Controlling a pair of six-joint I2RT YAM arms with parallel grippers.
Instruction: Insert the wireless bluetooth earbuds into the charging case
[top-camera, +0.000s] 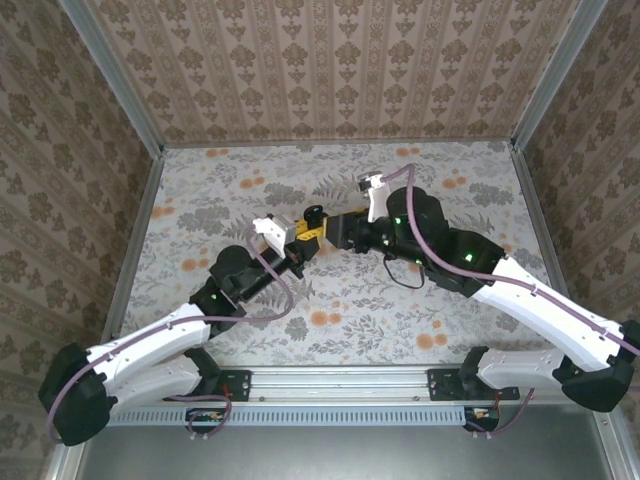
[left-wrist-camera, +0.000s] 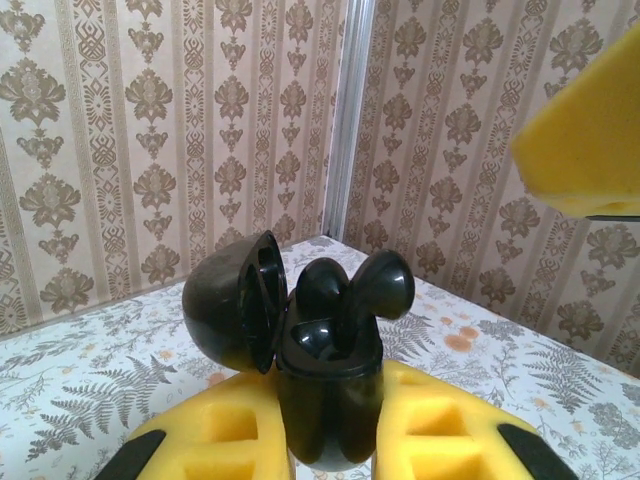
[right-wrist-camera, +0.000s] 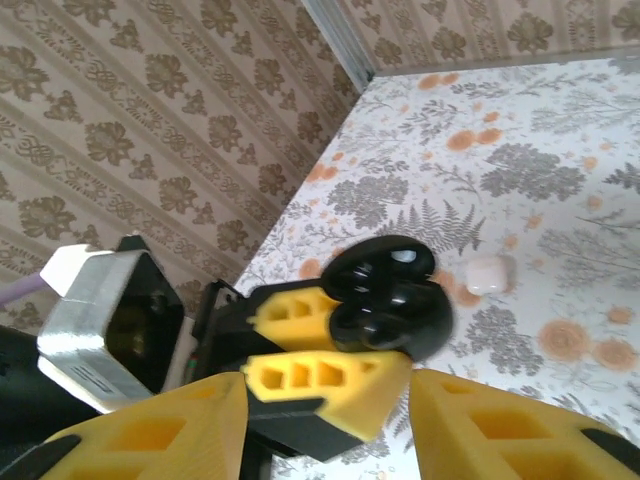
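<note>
The charging case (left-wrist-camera: 325, 400) here is glossy black, not white. It stands upright with my left gripper (left-wrist-camera: 330, 445) shut on its body. Its round lid (left-wrist-camera: 225, 310) hangs open to the left. Two black earbuds sit in its top: one (left-wrist-camera: 322, 285) low in its well, the other (left-wrist-camera: 385, 285) with its head sticking up higher. From above, the case (top-camera: 314, 213) and the left gripper (top-camera: 305, 233) are at mid-table. My right gripper (right-wrist-camera: 330, 430) is open just before the case (right-wrist-camera: 395, 295), nothing between its yellow fingers (right-wrist-camera: 510, 430).
A small white rounded box (right-wrist-camera: 490, 272) lies on the floral table (right-wrist-camera: 560, 180) just beyond the black case. A yellow finger of the right gripper (left-wrist-camera: 585, 130) hangs at the upper right of the left wrist view. Patterned walls (top-camera: 330, 60) enclose the table on three sides.
</note>
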